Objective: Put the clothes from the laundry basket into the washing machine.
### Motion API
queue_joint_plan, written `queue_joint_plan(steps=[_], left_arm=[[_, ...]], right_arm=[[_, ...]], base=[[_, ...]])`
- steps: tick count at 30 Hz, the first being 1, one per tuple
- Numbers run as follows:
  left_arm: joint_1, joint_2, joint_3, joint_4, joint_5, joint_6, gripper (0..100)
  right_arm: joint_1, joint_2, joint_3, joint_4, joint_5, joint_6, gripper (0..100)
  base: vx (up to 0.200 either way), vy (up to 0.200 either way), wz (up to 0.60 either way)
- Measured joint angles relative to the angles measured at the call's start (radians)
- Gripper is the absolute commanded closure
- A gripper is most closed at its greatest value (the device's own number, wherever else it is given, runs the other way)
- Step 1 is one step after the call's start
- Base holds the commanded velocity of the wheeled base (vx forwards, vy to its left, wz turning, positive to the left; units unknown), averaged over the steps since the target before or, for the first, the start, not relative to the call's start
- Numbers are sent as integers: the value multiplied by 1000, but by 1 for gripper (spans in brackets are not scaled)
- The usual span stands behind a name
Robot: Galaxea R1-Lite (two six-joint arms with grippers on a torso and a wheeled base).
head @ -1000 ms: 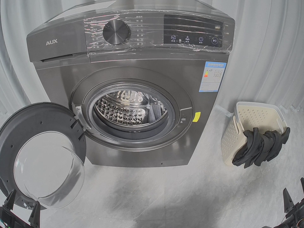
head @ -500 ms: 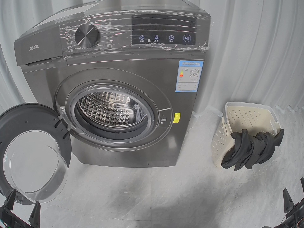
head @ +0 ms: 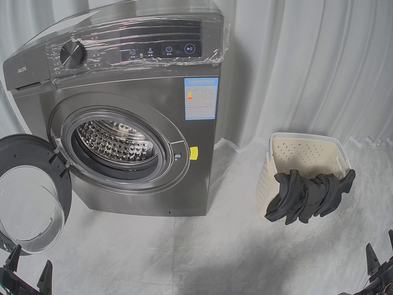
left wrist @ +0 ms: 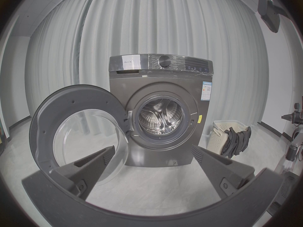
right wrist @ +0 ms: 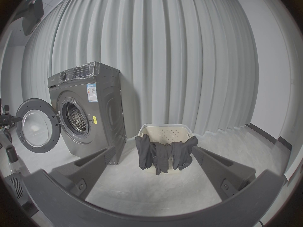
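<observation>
1. Clothes (head: 309, 195): dark bundle draped over the front rim of the laundry basket (head: 305, 154), hanging down its outer wall. Lower right of the head frame.
2. Laundry basket: cream, perforated, standing on the floor (head: 213, 246) right of the washing machine (head: 135, 91), apart from it.
3. Right hand (head: 380, 239): bottom right corner, fingers spread, gripping nothing. Clothes sit up and left of it, well apart. The right wrist view shows the clothes farther off, framed between its two fingers.
4. Left hand (head: 32, 255): bottom left corner, fingers spread, gripping nothing, just below the door (head: 24, 152). Clothes are across the frame from it.
5. Washing machine: upper left, door swung wide to the left, drum (head: 112, 142) exposed.
6. White curtain (head: 307, 54) behind both.
</observation>
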Motion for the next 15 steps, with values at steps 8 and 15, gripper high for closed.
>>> queue_joint_plan(steps=[8,15], left_arm=[[0,0,0,0,0,0,0],[0,0,0,0,0,1,0]], right_arm=[[0,0,0,-1,0,0,0],[0,0,0,0,0,0,0]], base=[[0,-200,0],[0,-200,0]])
